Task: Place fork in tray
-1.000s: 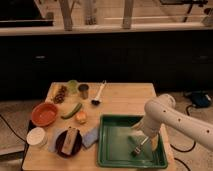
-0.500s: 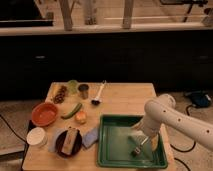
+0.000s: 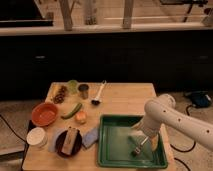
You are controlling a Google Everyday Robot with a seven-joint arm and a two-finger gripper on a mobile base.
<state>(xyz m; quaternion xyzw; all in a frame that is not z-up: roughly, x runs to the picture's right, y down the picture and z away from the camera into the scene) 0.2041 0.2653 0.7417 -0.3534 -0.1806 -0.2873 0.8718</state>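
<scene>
Green tray [image 3: 114, 150] sits on the bench's [image 3: 125, 100] right side; fork [image 3: 138, 148] lies inside it, directly beneath the gripper [image 3: 143, 140]; its grip on the fork cannot be made out

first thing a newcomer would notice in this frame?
Probably the thick white robot arm coming in from the right, its gripper lowered into the large rectangular green plastic tray at the table's front right. A small pale silvery fork sits just under the gripper, over the tray floor. After that, the round orange bowl near the left edge stands out.
</scene>
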